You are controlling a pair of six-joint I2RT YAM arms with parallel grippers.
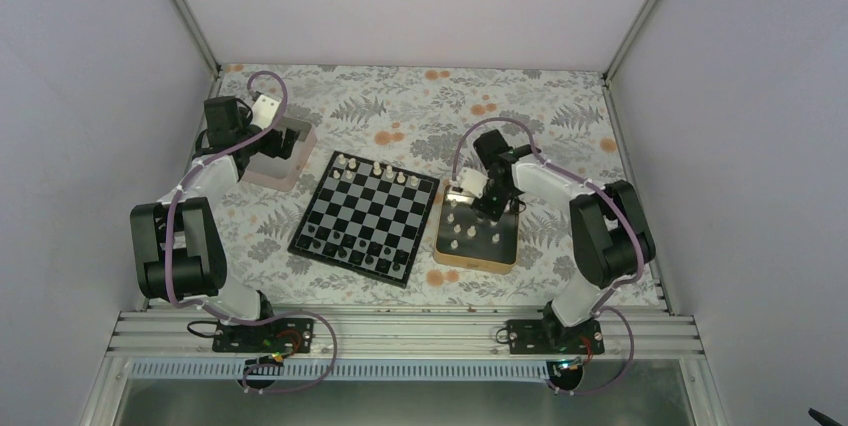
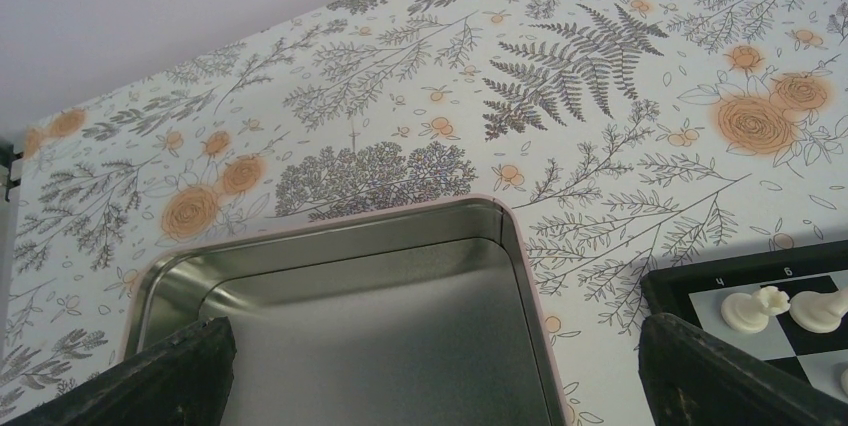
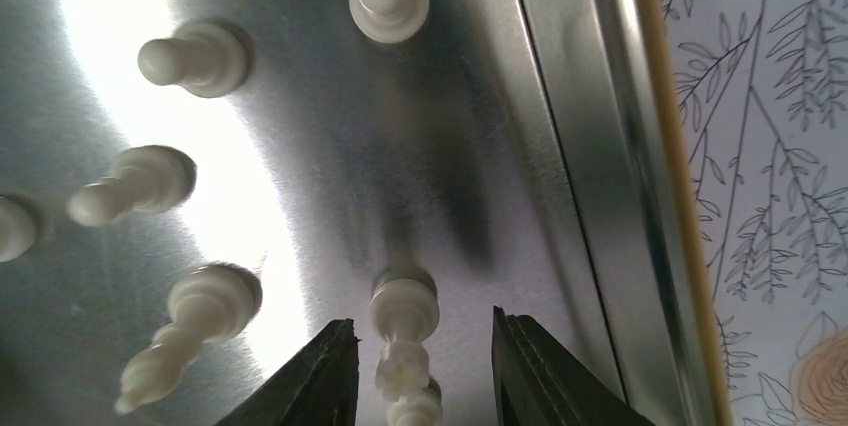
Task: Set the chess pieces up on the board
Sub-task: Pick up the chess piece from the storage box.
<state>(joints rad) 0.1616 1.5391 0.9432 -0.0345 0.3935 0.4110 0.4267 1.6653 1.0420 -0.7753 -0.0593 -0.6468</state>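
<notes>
The chessboard lies mid-table, with white chess pieces along its far rows and dark ones along its near row. More white pieces stand in the gold tin. My right gripper is low inside that tin. In the right wrist view it is open, with a white piece between its fingers, touching neither. My left gripper hovers over the pinkish silver tin. In the left wrist view it is wide open and empty.
The pinkish tin's inside holds nothing. The board's far-left corner shows two white pieces. Several other white pieces stand around the right gripper, with the tin's wall close on its right. Enclosure walls ring the flowered table.
</notes>
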